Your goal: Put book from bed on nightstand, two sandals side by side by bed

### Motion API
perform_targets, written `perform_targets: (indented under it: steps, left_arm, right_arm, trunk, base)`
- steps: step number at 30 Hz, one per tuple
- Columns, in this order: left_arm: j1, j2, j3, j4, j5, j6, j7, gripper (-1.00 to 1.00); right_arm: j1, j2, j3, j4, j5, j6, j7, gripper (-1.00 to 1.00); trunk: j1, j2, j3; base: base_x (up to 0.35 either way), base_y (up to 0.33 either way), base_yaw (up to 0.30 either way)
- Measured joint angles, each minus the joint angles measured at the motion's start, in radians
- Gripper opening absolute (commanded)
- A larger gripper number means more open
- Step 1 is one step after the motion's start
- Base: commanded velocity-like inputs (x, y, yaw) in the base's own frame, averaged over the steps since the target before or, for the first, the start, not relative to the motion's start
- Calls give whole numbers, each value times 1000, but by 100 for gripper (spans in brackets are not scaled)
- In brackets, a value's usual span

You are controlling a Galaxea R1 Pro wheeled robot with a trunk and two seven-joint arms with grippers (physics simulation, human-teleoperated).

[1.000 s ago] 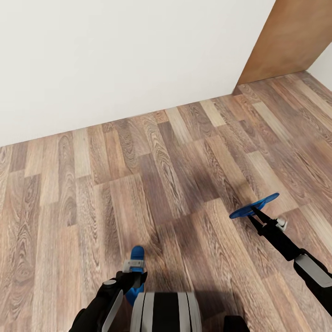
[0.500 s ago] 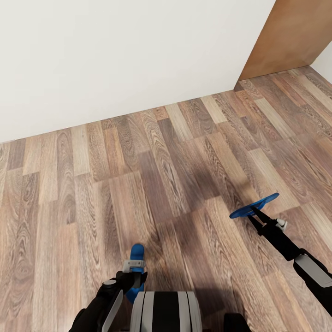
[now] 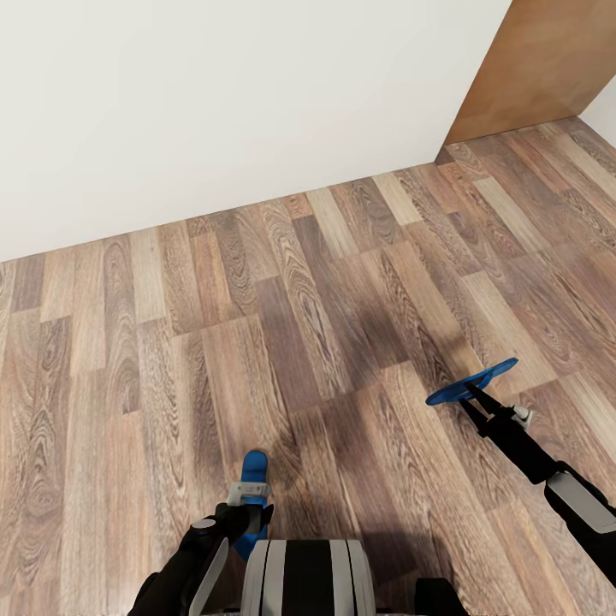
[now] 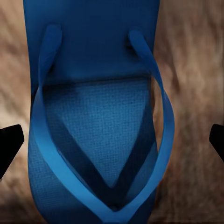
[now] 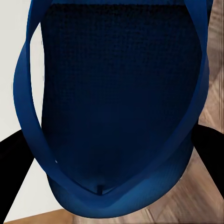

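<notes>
Only my right gripper carries one of the two bright blue sandals over the wood-plank floor. In the head view my left gripper point(image 3: 250, 506) is open above a sandal point(image 3: 254, 469) that lies on the floor and sticks out ahead of it, close to my trunk. The left wrist view shows that sandal point(image 4: 98, 116) with its toe strap up, between dark fingertips point(image 4: 10, 144). My right gripper point(image 3: 473, 396) is shut on the other sandal point(image 3: 473, 382), held flat and edge-on at the right. In the right wrist view this sandal point(image 5: 121, 107) sits between the dark fingers point(image 5: 14, 163). The book, the bed and the nightstand are out of view.
A white wall point(image 3: 214, 103) runs across the far side, a few planks ahead. A brown door point(image 3: 547, 60) stands at the far right corner. Wood-plank floor point(image 3: 299, 299) stretches between the wall and my arms.
The whole view has shifted slightly, with the foot of the wall and the door a little higher in the picture. Both grippers stay where they were, only the right one holding a sandal.
</notes>
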Motion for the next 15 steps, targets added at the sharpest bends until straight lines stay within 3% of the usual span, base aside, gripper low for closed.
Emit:
perform_targets:
  steps: [13,14,15]
  left_arm:
    - [0,0,0,0,0,-1,0,100]
    - [0,0,0,0,-1,-1,0,-100]
    - [0,0,0,0,-2,-1,0,-100]
  right_arm:
    - [0,0,0,0,-1,0,0,-100]
    - [0,0,0,0,-1,0,0,-100]
    - [0,0,0,0,-1,0,0,-100]
  trunk:
    - [1,-1,-8]
    - [1,0,-8]
    - [1,-1,-8]
  base:
    - [0,0,0]
    - [0,0,0]
    - [0,0,0]
